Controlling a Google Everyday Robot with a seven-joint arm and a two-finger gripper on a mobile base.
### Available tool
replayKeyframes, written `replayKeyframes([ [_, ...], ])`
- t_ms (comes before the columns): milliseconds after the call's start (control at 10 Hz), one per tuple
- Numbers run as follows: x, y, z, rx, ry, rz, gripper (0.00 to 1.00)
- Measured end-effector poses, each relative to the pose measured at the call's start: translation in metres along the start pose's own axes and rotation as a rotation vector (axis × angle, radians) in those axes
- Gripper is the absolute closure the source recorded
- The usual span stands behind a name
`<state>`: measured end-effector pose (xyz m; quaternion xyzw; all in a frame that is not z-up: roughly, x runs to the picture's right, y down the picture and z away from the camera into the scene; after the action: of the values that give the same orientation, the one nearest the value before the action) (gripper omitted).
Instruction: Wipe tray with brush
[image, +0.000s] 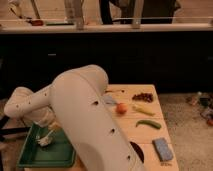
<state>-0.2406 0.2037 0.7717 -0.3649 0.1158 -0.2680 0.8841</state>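
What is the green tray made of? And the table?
The tray looks like plastic: even dark green, smooth, with a moulded raised rim. The table looks like pale matte wood, or maybe laminate. The gripper hangs over the tray by the brush.

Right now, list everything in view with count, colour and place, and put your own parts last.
tray: one, dark green, left end of the table
brush: one, whitish head, inside the tray, below the pincer
round fruit: one, orange, middle of the table
yellow item: one, yellow, just right of the round fruit
long vegetable: one, green, nearer than the yellow item
dark red cluster: one, far right part of the table
sponge: one, blue, near right corner
dark round object: one, blackish, partly hidden behind the arm
table: one, light wood, centre right
arm: one, white, across the foreground
pincer: one, pale, over the tray at the brush
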Motion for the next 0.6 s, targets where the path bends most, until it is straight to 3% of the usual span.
replayKeyframes([
  [600,0.049,0.026,0.033,-0.074,-0.021,0.123,1.0],
])
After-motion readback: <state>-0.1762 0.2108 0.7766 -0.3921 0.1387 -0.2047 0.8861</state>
